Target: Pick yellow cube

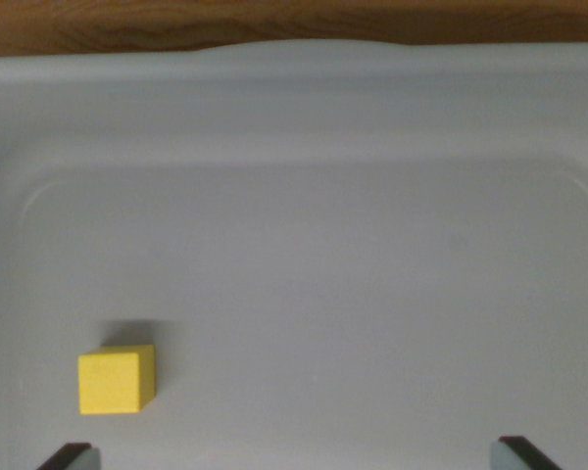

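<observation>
Yellow cube (pixel 117 379) sitting flat on the floor of a pale grey tray (pixel 372 117), low at the wrist view's left, square on its base with one side face showing and a soft shadow behind it. Untouched, nothing around it, so free to approach from above. Just below, two dark fingertips (pixel 67 455) of the hand (pixel 294 455) peeking in at the bottom corners, spread wide and holding nothing. Cube lying close to the left fingertip rather than midway between both, so probably needs a sideways shift to centre before descending. Beyond the tray's far rim, a strip of wooden table (pixel 274 24)
</observation>
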`<move>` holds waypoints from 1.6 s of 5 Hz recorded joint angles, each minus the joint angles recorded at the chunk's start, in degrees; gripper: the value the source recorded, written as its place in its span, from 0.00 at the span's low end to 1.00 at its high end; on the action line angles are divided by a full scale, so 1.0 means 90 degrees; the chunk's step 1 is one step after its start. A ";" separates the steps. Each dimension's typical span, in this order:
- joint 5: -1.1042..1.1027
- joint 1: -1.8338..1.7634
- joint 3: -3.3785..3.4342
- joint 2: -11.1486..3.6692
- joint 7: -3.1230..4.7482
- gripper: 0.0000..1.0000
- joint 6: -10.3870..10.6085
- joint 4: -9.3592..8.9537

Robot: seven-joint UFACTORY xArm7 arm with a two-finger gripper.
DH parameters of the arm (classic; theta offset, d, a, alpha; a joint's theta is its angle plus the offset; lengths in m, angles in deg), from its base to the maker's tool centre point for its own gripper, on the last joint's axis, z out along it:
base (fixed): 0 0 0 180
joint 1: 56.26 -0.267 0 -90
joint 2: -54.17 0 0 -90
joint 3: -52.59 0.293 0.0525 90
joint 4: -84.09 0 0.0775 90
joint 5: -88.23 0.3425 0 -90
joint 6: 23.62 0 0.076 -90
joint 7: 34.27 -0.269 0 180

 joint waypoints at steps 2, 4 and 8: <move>-0.0015 -0.0048 0.0028 -0.0090 -0.0057 0.00 0.0201 -0.0136; -0.0031 -0.0099 0.0057 -0.0186 -0.0118 0.00 0.0416 -0.0281; -0.0069 -0.0219 0.0126 -0.0411 -0.0261 0.00 0.0920 -0.0622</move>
